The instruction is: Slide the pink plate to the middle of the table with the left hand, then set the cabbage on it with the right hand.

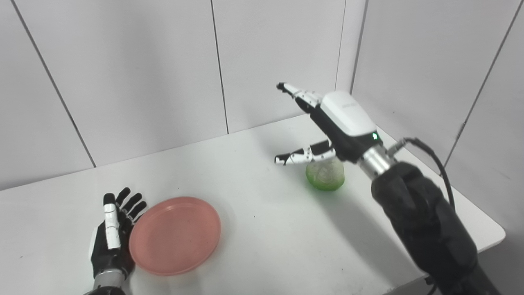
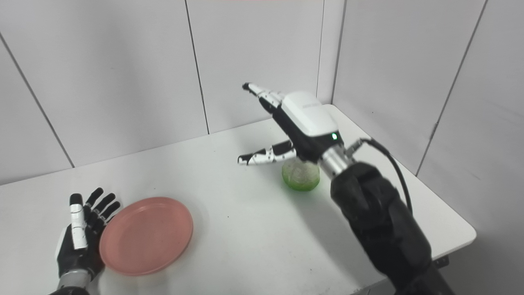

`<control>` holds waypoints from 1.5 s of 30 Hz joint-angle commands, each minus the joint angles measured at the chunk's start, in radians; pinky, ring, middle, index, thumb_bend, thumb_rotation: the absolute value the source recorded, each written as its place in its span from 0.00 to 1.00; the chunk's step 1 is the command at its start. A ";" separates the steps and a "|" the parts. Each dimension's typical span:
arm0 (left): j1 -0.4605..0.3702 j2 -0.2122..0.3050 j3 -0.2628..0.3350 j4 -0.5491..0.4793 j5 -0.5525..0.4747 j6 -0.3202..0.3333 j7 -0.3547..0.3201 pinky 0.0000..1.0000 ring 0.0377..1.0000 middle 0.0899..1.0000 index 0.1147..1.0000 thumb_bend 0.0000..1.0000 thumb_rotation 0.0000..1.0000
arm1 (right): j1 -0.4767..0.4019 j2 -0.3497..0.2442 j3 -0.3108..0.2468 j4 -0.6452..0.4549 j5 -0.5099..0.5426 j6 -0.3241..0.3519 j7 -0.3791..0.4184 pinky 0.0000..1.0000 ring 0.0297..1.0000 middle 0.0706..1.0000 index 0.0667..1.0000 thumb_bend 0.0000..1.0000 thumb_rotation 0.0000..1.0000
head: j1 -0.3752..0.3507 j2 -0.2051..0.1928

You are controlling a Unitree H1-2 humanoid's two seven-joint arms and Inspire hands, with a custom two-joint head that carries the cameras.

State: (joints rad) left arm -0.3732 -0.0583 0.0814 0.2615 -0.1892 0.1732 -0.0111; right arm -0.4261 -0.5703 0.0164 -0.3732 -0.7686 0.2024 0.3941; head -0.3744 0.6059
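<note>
- Your left hand point(image 1: 111, 233) is open, its fingers spread, touching the pink plate point(image 1: 175, 235) at its left rim.
- Your right hand point(image 1: 327, 125) is open above the cabbage point(image 1: 326, 174), holding nothing.

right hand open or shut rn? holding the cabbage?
Open, holding nothing. The right hand hangs above the cabbage with fingers and thumb spread wide apart; the cabbage sits on the table.
</note>
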 commanded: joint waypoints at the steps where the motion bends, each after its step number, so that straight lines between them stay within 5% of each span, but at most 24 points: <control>1: -0.013 -0.007 -0.004 0.005 0.011 -0.005 0.008 0.75 0.81 0.80 0.82 0.78 0.93 | -0.069 -0.050 0.002 0.042 -0.029 0.011 0.018 0.72 0.87 0.90 0.91 1.00 0.46 | 0.002 -0.002; 7: 0.001 -0.010 -0.004 -0.014 0.016 0.002 0.010 0.76 0.82 0.82 0.83 0.79 0.94 | -0.176 -0.113 0.062 0.225 -0.061 0.020 0.106 0.65 0.88 0.92 0.92 1.00 0.45 | 0.015 0.002; 13: 0.009 -0.009 0.000 -0.022 0.012 0.007 0.009 0.77 0.82 0.81 0.83 0.80 0.94 | -0.233 -0.123 0.105 0.337 -0.037 0.047 0.191 0.56 0.84 0.93 0.94 1.00 0.36 | 0.020 0.007; 18: 0.015 -0.007 0.000 -0.031 0.012 0.017 0.008 0.77 0.82 0.82 0.83 0.80 0.94 | -0.271 -0.128 0.164 0.410 -0.055 0.079 0.263 0.57 0.82 0.94 0.93 1.00 0.39 | 0.023 0.014; 25: 0.019 -0.008 0.000 -0.034 0.012 0.024 0.009 0.76 0.82 0.81 0.81 0.81 0.94 | -0.288 -0.141 0.238 0.476 -0.050 0.114 0.380 0.67 0.88 0.93 0.91 1.00 0.39 | 0.025 0.021; 29: 0.021 -0.010 0.000 -0.036 0.009 0.031 0.008 0.76 0.82 0.80 0.82 0.80 0.93 | -0.291 -0.146 0.262 0.498 -0.044 0.122 0.425 0.65 0.81 0.86 0.89 1.00 0.40 | 0.026 0.022; 35: 0.024 -0.011 0.002 -0.037 0.006 0.042 0.008 0.74 0.81 0.79 0.81 0.78 0.94 | -0.290 -0.154 0.290 0.503 -0.052 0.136 0.478 0.72 0.92 0.97 0.88 1.00 0.44 | 0.029 0.022; 45: 0.026 -0.013 0.008 -0.037 0.005 0.053 0.008 0.73 0.80 0.78 0.81 0.80 0.92 | -0.300 -0.168 0.332 0.508 -0.093 0.152 0.529 0.72 0.92 0.96 0.88 1.00 0.43 | 0.030 0.026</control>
State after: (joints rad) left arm -0.3522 -0.0648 0.0883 0.2203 -0.1775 0.2088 -0.0067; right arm -0.6713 -0.7049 0.3562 0.1420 -0.8476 0.3265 0.9218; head -0.3451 0.6320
